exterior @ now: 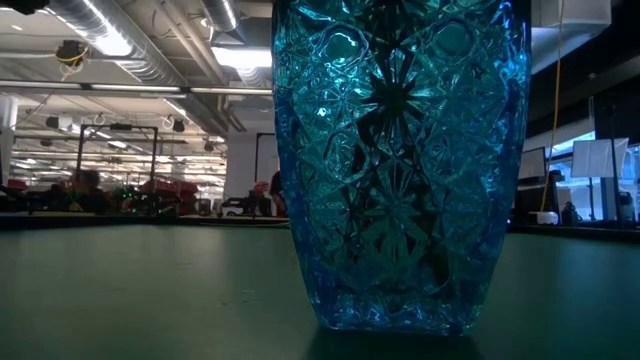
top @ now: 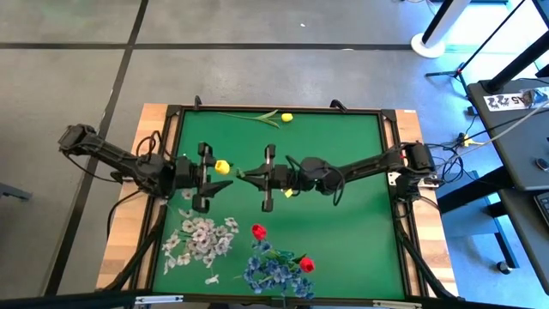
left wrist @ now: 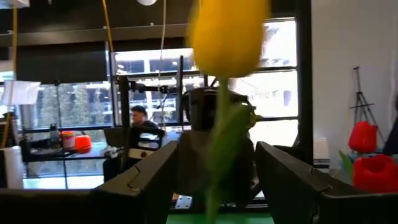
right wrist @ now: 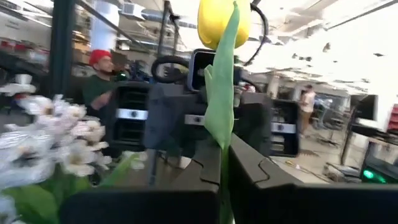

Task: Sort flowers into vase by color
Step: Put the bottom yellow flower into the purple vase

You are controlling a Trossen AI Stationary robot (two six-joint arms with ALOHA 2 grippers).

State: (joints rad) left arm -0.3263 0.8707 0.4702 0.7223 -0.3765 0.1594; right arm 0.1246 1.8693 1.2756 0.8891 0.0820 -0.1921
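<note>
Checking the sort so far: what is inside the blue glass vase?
The vase fills the low view; no stem or blossom clearly shows through its patterned glass. Its mouth is cropped, so contents stay uncertain.

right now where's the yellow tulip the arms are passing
In the high view the yellow tulip is mid-table between the two arms: the right hand pinches its stem, and the bloom sits between the open fingers of the left hand.

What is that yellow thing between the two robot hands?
A yellow tulip, seen from above. Its stalk runs to the right gripper, shut on it; the left gripper is open around it.
</note>
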